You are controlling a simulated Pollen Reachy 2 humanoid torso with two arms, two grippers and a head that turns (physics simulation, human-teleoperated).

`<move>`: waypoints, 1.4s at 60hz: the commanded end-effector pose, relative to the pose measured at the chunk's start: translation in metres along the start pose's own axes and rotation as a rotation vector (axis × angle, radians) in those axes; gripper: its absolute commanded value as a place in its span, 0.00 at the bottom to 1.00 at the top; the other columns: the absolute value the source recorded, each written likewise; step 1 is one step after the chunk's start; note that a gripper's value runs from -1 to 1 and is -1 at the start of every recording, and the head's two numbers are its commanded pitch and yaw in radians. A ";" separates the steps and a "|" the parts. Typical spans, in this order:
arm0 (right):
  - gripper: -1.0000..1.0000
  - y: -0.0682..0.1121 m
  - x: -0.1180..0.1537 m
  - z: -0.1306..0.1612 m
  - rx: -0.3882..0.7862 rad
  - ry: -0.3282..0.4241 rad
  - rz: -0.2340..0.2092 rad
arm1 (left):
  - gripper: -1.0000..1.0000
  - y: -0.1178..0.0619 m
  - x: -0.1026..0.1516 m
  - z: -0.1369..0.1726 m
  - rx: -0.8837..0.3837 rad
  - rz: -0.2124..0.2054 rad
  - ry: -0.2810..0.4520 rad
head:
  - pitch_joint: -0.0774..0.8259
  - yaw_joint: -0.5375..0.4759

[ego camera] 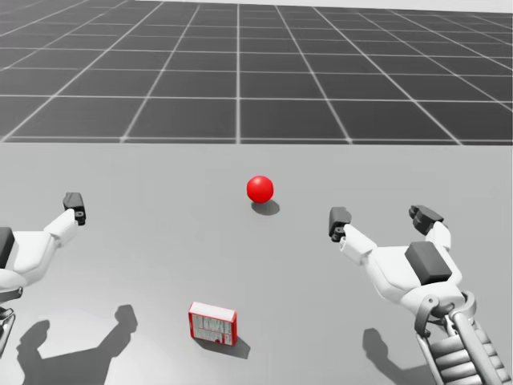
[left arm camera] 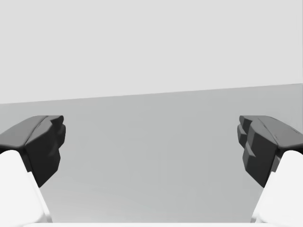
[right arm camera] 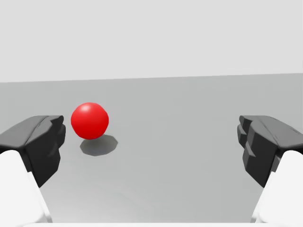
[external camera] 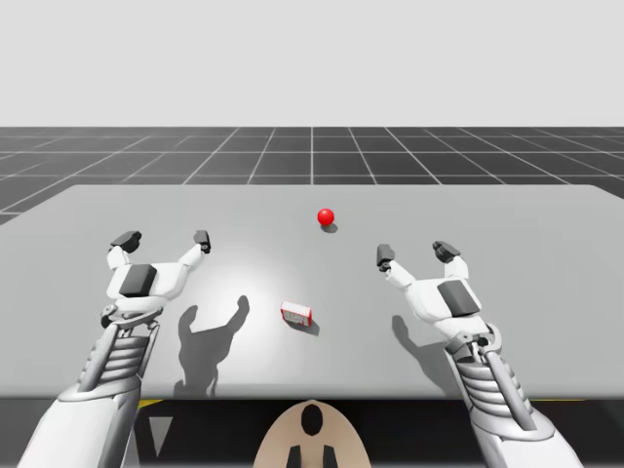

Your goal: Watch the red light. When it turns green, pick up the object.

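Nearest the table's (external camera: 526, 210) near edge, about midway along it, lies the small red-and-white box (ego camera: 212, 322). Its long axis runs roughly along that edge, turned a little so that its right end sits nearer the robot, and its broad printed face looks toward the near edge. Bare tabletop surrounds it on every side; nothing touches it.

Farther in, the two arms come over the near edge and stand well apart from the box, one on either side. The left forearm rises at the left part of the table, and the left gripper (external camera: 164, 237) points toward the far edge with its fingers spread wide – the left wrist view shows bare table between the dark fingertips (left arm camera: 45, 142). The right arm mirrors it at the right part; the right gripper (ego camera: 382, 217) is likewise spread wide with nothing in it, held above the surface and casting a shadow beside the wrist.

Beyond both grippers, near the middle of the table, sits the light (ego camera: 260, 189) – a ball, red, with its shadow just beside it. In the right wrist view it (right arm camera: 90, 120) lies ahead of the gripper, off toward one finger. Open table runs from the ball to the far edge.
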 end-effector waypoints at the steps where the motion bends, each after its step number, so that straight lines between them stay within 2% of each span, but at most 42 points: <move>1: 0.00 0.004 -0.002 0.000 0.000 0.000 -0.015 | 0.00 0.000 -0.001 0.000 -0.002 -0.002 0.002 | 0.56 0.48; 32: 0.00 0.003 -0.002 0.000 0.006 0.001 -0.015 | 0.00 -0.001 -0.001 0.000 -0.007 -0.003 0.003 | 0.58 0.48; 60: 0.00 0.004 -0.001 0.001 0.017 0.002 -0.016 | 0.00 -0.005 -0.003 0.000 -0.018 -0.015 0.006 | 0.86 0.54; 84: 0.00 0.005 -0.001 0.001 0.020 0.004 -0.014 | 0.00 -0.008 0.000 0.003 -0.026 -0.013 -0.004 | 0.89 0.60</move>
